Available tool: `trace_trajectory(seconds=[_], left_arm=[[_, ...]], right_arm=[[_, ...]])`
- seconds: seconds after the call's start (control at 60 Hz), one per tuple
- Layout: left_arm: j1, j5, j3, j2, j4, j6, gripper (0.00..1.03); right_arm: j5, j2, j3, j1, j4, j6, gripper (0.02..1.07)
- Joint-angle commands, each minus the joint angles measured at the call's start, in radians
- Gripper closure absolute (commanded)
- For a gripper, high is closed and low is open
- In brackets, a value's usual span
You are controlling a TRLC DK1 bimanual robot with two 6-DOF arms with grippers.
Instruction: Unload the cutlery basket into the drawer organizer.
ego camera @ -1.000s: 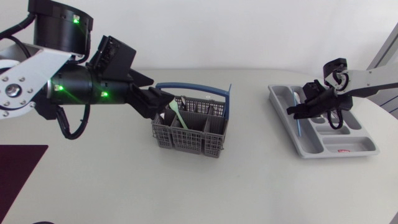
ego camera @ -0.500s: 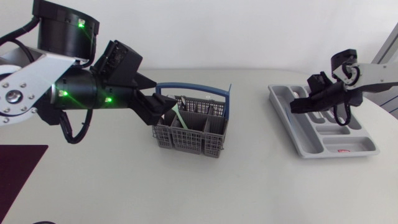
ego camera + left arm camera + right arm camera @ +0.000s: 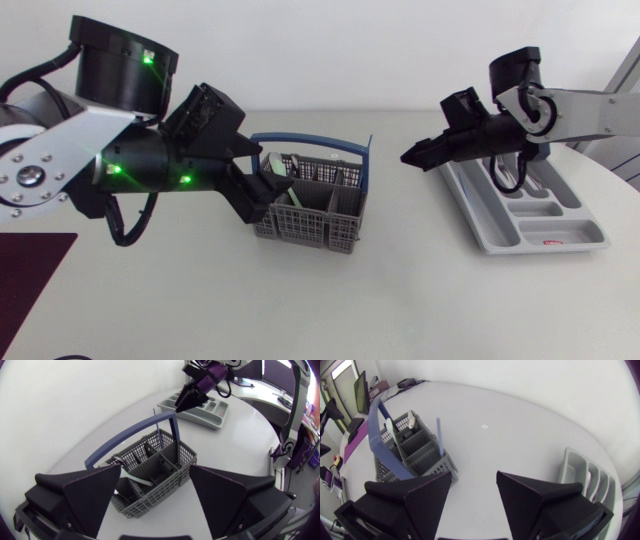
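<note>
The only print in sight is a small red-and-white label [image 3: 553, 241] on the near end of the grey plastic drawer organizer [image 3: 520, 228], at the right of the head view; its lettering is too small to read.

The grey plastic mesh cutlery basket with a blue bail handle [image 3: 310, 212] stands at the centre of the white counter [image 3: 420, 300], well apart from the organizer. The left claw [image 3: 262, 190] sits at the basket's left end. The left wrist view shows its two wedge fingers spread wide with nothing held between them and the basket just ahead of the gap. That view also shows a pale utensil [image 3: 134, 478] lying across the nearest compartments, partly hidden in the head view behind the claw's black fingertip.

The right claw [image 3: 415, 157] hangs over bare counter just left of the organizer, in the upper right of the head view, pointing toward the basket. From above its fingers read as one dark wedge, but the right wrist view shows them parted and empty, with the basket ahead and the organizer's ribbed end just beside one finger. From this side the basket shows a pale green handle [image 3: 390, 429] and a white one [image 3: 411, 421] standing up in its far compartments.
</note>
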Motion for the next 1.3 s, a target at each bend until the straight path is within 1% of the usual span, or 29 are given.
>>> trace_trajectory(seconds=[0.0,0.167,0.267,0.35,0.417,0.483,0.65,0.733,0.9,1.167,1.283], left_arm=[[-0.010,-0.011,-0.030,-0.023,-0.009,0.028,0.09],[-0.018,-0.011,-0.043,-0.024,-0.009,0.038,0.09],[-0.027,-0.014,-0.062,-0.024,0.003,0.050,0.09],[-0.041,-0.037,-0.079,-0.024,0.022,0.057,0.09],[-0.045,-0.038,-0.086,-0.023,0.031,0.057,0.09],[-0.048,-0.040,-0.091,-0.023,0.037,0.057,0.09],[-0.045,-0.040,-0.105,-0.017,0.052,0.059,0.09],[-0.042,-0.040,-0.109,-0.017,0.057,0.062,0.09],[-0.039,-0.040,-0.109,-0.017,0.059,0.062,0.09],[-0.047,-0.040,-0.122,-0.023,0.059,0.056,0.09],[-0.048,-0.041,-0.125,-0.026,0.057,0.054,0.09]], right_arm=[[-0.009,0.028,-0.009,0.047,0.032,-0.004,0.40],[-0.009,0.093,0.057,0.099,0.042,0.009,0.41],[-0.009,0.147,0.103,0.118,0.047,0.012,0.48],[-0.013,0.182,0.137,0.127,0.047,0.016,0.48],[-0.013,0.200,0.160,0.133,0.047,0.017,0.48],[-0.013,0.222,0.185,0.138,0.047,0.023,0.56],[-0.013,0.254,0.214,0.145,0.045,0.029,0.69],[-0.013,0.259,0.215,0.148,0.045,0.031,0.81],[-0.026,0.252,0.206,0.147,0.047,0.035,1.00],[-0.057,0.208,0.148,0.142,0.096,0.040,1.01],[-0.071,0.170,0.137,0.131,0.097,0.052,1.01]])
